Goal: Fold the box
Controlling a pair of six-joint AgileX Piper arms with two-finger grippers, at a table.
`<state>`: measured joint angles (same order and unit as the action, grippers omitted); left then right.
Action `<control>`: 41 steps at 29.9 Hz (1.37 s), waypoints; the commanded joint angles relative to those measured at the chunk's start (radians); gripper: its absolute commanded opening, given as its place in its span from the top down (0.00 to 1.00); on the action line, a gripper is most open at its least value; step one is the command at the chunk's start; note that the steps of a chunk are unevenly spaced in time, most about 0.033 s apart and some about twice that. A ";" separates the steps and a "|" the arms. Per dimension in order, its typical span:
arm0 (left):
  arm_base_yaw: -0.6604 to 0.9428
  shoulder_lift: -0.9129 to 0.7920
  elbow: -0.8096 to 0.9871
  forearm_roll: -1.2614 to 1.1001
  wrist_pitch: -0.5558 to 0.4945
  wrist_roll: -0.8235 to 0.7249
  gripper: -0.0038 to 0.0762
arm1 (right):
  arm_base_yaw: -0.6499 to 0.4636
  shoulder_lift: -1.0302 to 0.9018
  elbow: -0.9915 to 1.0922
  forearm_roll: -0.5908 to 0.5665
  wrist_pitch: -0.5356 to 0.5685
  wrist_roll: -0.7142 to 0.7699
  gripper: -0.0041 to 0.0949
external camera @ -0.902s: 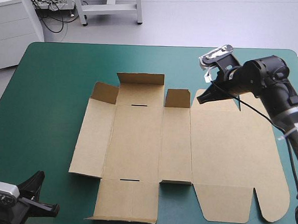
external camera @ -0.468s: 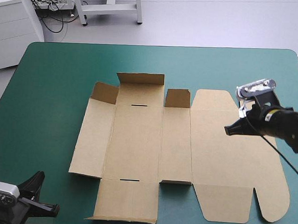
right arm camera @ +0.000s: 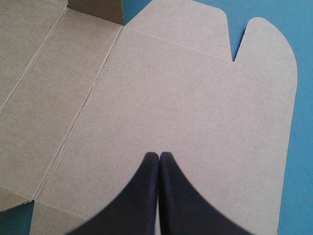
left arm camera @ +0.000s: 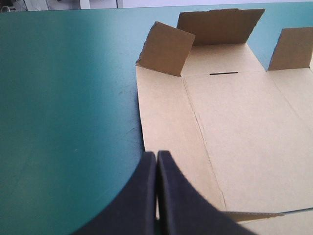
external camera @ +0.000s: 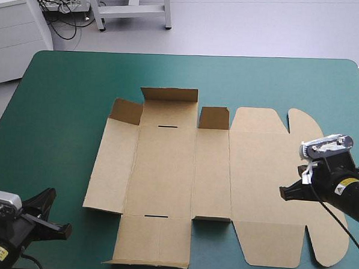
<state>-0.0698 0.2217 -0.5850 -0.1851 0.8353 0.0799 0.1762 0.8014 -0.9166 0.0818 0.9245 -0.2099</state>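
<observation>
The right fingers, closed and empty, hover over the right end of the box, which lies flat mid-counter, long axis left to right. The left fingers, also closed and empty, sit just off its near-left corner.
</observation>
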 commanded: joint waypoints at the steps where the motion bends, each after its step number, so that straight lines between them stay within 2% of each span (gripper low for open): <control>1: -0.005 0.136 -0.093 -0.018 -0.073 -0.004 0.99 | -0.006 -0.027 -0.005 0.001 -0.047 0.003 0.98; 8: -0.005 0.401 -0.275 -0.011 -0.043 0.039 0.99 | -0.006 -0.037 0.052 0.001 -0.045 0.003 0.98; 15: -0.005 0.667 -0.499 -0.009 0.124 0.081 0.99 | -0.006 -0.037 0.073 0.003 -0.045 0.005 0.98; 20: -0.005 0.844 -0.574 -0.042 0.234 0.091 0.96 | -0.006 -0.037 0.073 0.005 -0.053 0.005 0.98; 24: -0.005 0.959 -0.574 -0.118 0.243 0.118 0.80 | -0.006 -0.037 0.073 0.005 -0.059 -0.003 0.98; 29: -0.005 1.056 -0.574 -0.215 0.249 0.160 0.40 | -0.006 -0.037 0.073 0.005 -0.059 -0.005 0.98; 32: -0.005 1.098 -0.574 -0.218 0.279 0.158 0.21 | -0.006 -0.037 0.073 0.005 -0.059 -0.005 0.98; 34: -0.005 1.115 -0.574 -0.213 0.287 0.158 0.16 | -0.006 -0.037 0.073 0.005 -0.059 -0.005 0.98; 41: 0.001 1.151 -0.572 -0.157 0.305 0.146 0.16 | -0.006 -0.037 0.073 0.005 -0.059 -0.014 0.98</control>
<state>-0.0698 1.3910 -1.1287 -0.3474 1.1430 0.2356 0.1762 0.7716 -0.8210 0.0818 0.9173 -0.2085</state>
